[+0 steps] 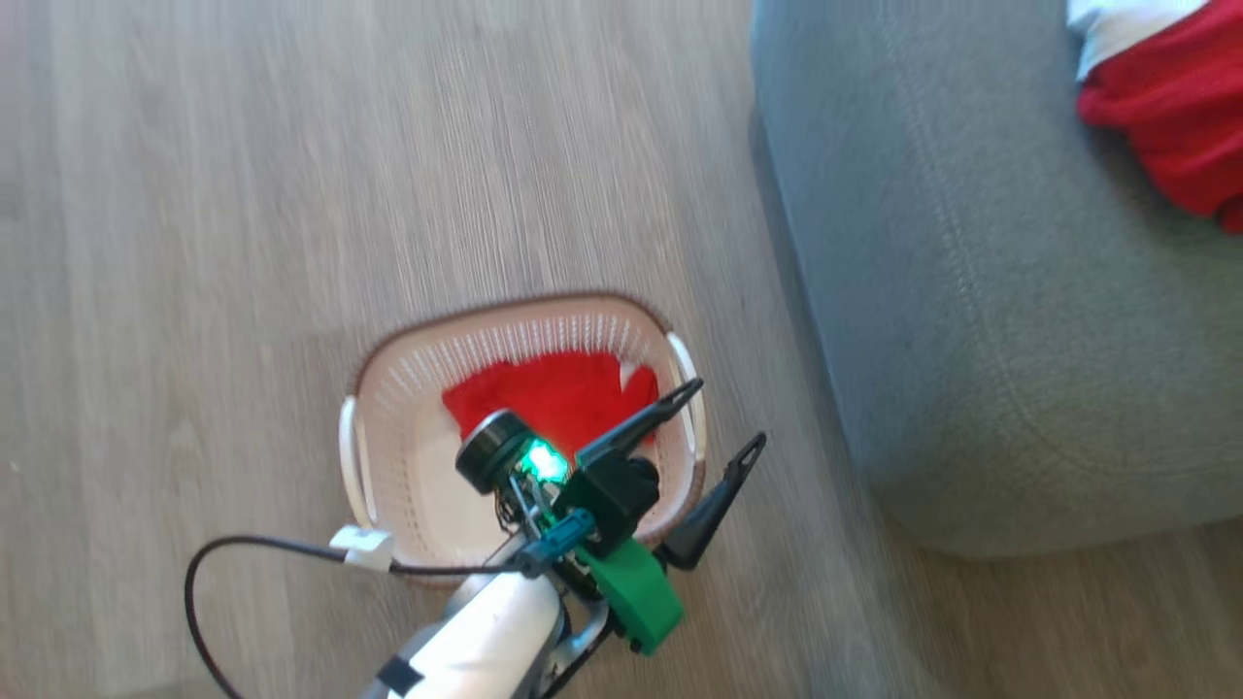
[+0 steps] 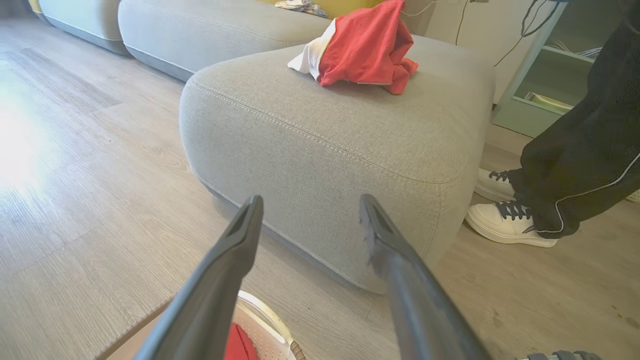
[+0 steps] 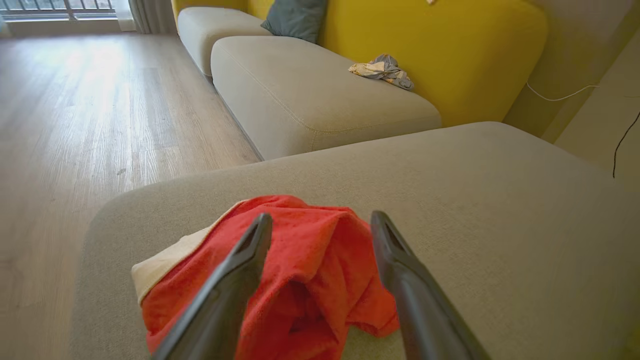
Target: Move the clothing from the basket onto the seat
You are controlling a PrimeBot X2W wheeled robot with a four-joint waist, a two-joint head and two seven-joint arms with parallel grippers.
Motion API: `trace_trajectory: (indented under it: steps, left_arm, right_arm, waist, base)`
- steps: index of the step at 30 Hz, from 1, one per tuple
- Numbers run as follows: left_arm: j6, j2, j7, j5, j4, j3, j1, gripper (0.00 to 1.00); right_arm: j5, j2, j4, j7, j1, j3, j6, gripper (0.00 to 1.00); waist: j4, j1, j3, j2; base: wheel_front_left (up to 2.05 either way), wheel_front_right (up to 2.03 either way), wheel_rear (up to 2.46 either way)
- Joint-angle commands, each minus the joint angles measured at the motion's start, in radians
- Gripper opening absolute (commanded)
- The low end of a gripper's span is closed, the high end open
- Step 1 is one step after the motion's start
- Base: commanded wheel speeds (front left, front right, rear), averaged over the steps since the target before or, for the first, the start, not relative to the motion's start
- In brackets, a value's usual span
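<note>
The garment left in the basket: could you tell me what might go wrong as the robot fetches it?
The open left gripper hangs over the basket's rim, so descending it may hit the handle and shove the basket. The open right gripper hangs just over the garment on the seat and could snag it. A person's shoes stand beside the seat.

Head downward; wrists toward shared seat.

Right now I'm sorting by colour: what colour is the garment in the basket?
The garment is bright red; clearest in the head view.
</note>
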Motion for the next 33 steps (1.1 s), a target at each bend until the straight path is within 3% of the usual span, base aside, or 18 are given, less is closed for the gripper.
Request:
trace_trajectory:
  steps: [1, 8, 10, 16, 19, 24, 33]
  left_arm:
    - [0.007, -0.002, -0.005, -0.012, -0.040, 0.035, 0.008, 1.00]
    - [0.033, -0.002, -0.005, -0.043, -0.068, 0.079, 0.063, 1.00]
    - [0.046, -0.002, -0.005, -0.064, -0.080, 0.114, 0.090, 1.00]
    - [0.088, -0.002, -0.005, -0.088, -0.098, 0.221, 0.133, 1.00]
    - [0.109, -0.002, -0.005, -0.084, -0.106, 0.273, 0.149, 1.00]
    - [0.193, -0.002, -0.005, -0.099, -0.134, 0.361, 0.178, 1.00]
    - [0.274, -0.002, -0.005, -0.143, -0.184, 0.482, 0.239, 1.00]
  right_arm:
    - [0.010, -0.008, -0.050, -0.019, 0.027, 0.028, 0.007, 1.00]
    - [0.139, 0.009, -0.260, -0.038, 0.160, 0.166, 0.007, 1.00]
    - [0.261, 0.018, -0.408, -0.038, 0.235, 0.195, 0.007, 1.00]
    - [0.347, -0.006, -0.711, -0.038, 0.413, 0.277, 0.007, 1.00]
    - [0.354, 0.007, -0.825, -0.038, 0.485, 0.258, 0.007, 1.00]
    - [0.311, 0.058, -0.966, -0.039, 0.616, 0.222, 0.007, 1.00]
    - [0.238, 0.199, -1.045, -0.039, 0.815, 0.196, 0.007, 1.00]
  waist:
    - [0.008, 0.0001, -0.073, 0.0000]
    - [0.026, 0.0001, -0.199, 0.0000]
    - [0.035, 0.0001, -0.242, 0.0000]
    - [0.051, 0.0001, -0.294, 0.0000]
    - [0.061, 0.0001, -0.308, 0.0000]
    - [0.089, 0.0001, -0.332, 0.0000]
    - [0.122, 0.0001, -0.363, 0.0000]
  base:
    - [0.00, 0.00, 0.00]
    - [0.00, 0.00, 0.00]
    - [0.00, 0.00, 0.00]
    - [0.00, 0.00, 0.00]
    - [0.00, 0.00, 0.00]
    - [0.00, 0.00, 0.00]
    - [0.00, 0.00, 0.00]
